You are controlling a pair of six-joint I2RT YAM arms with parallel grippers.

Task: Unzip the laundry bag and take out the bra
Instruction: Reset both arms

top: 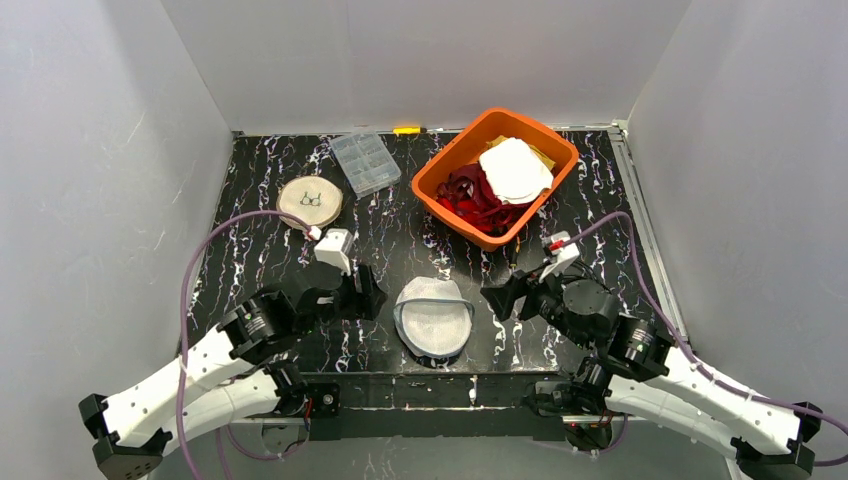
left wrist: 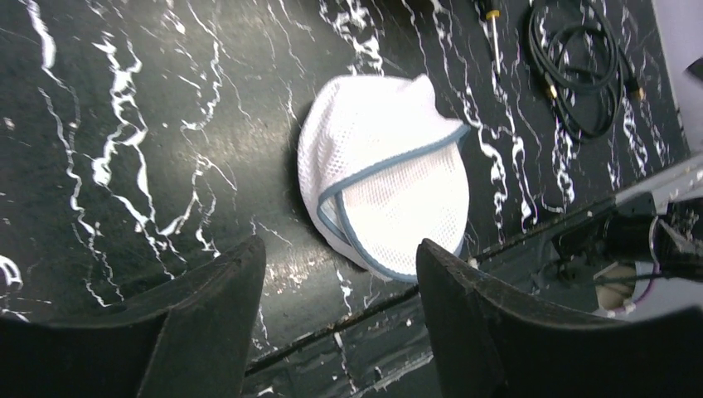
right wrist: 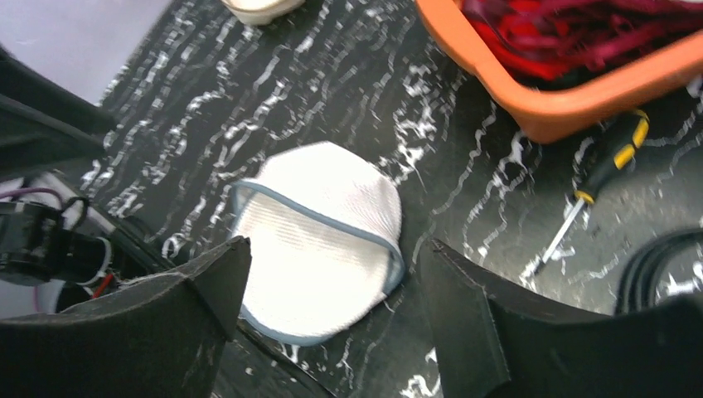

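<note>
A round white mesh laundry bag (top: 434, 318) with blue-grey trim lies flat near the table's front edge, between the two arms. It also shows in the left wrist view (left wrist: 383, 174) and the right wrist view (right wrist: 319, 235). The bra is not visible. My left gripper (top: 372, 297) is open and empty, hovering just left of the bag. My right gripper (top: 497, 298) is open and empty, just right of the bag. In both wrist views the jaws stand wide apart with nothing between them.
An orange bin (top: 446, 164) with red and white garments stands at the back right. A clear plastic box (top: 364, 162) and a round wooden disc (top: 309, 201) lie at the back left. A screwdriver (right wrist: 597, 180) and a coiled black cable (left wrist: 580, 58) lie by the bin.
</note>
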